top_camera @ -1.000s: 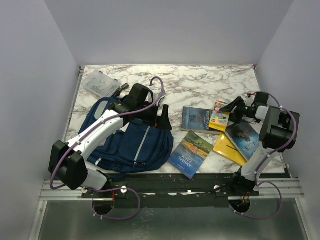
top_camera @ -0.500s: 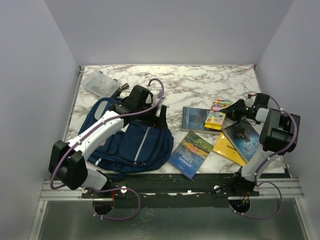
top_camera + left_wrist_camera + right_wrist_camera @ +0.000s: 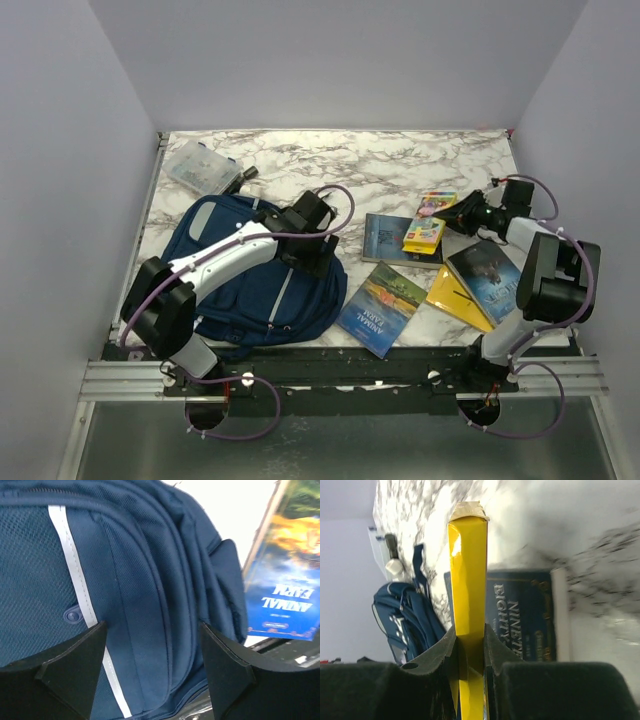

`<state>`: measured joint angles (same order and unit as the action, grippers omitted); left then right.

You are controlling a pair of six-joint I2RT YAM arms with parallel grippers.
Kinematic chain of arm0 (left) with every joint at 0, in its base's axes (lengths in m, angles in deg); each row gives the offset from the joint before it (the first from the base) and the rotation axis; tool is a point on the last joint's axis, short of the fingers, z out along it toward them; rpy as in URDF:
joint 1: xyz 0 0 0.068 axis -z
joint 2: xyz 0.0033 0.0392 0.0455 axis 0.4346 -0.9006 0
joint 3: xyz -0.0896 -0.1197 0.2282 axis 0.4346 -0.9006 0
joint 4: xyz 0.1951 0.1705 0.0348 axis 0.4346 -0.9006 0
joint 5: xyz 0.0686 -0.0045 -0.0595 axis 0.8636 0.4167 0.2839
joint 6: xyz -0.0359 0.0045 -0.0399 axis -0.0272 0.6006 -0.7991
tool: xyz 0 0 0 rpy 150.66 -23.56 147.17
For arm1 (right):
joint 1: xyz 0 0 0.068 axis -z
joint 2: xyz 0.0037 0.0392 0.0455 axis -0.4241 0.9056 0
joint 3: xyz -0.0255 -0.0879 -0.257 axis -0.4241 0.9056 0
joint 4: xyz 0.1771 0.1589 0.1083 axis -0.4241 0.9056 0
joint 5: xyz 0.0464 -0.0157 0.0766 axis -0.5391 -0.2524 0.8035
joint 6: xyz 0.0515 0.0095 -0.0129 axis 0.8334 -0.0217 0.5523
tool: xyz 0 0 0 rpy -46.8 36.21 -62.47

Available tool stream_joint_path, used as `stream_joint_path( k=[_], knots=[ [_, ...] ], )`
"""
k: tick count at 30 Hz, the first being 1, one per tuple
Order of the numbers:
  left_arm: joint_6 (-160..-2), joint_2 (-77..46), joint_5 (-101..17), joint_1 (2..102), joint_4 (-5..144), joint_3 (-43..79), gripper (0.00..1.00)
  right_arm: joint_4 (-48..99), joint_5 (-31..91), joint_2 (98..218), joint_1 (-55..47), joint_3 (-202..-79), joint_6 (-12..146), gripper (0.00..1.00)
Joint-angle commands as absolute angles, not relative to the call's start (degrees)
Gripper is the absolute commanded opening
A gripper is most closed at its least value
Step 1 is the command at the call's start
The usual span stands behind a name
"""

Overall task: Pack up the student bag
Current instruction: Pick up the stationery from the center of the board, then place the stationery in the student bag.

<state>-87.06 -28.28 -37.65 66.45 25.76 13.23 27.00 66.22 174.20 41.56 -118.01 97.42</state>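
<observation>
The student bag [image 3: 250, 275] lies flat at the left of the table, navy with grey stripes. My left gripper [image 3: 312, 258] hangs just over its right side. In the left wrist view the jaws [image 3: 152, 667] stand open, straddling the bag's fabric [image 3: 140, 580] with nothing pinched. My right gripper [image 3: 458, 216] is shut on a yellow crayon box [image 3: 424, 228], held broad face up over the navy book. In the right wrist view both pads press the box's [image 3: 467, 575] sides at the gripper [image 3: 469, 640], and the bag [image 3: 405, 620] shows beyond.
An Animal Farm book [image 3: 382, 308] lies beside the bag. A navy book [image 3: 385, 240] lies mid-table, a yellow book [image 3: 452, 296] and a blue book [image 3: 488, 272] at the right. A clear plastic box [image 3: 200, 168] sits at the back left.
My right gripper has shut on the yellow crayon box and lifted it, broad face still up. My left gripper has swung right and nearer over the bag's right side, its jaws narrowing a little.
</observation>
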Motion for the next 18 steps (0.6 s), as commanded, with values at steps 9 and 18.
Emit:
stream_joint_path(
  k=[9, 18],
  knots=[
    [-90.3, -32.6, -14.3, 71.9, 18.9, 15.7, 0.64, 13.1, 69.0, 157.5, 25.1, -106.9, 108.7, 0.07],
    [-91.6, -36.9, -12.9, 74.3, 18.8, 15.8, 0.43, 7.2, 66.2, 150.9, 12.9, -99.8, 114.3, 0.05]
  ],
)
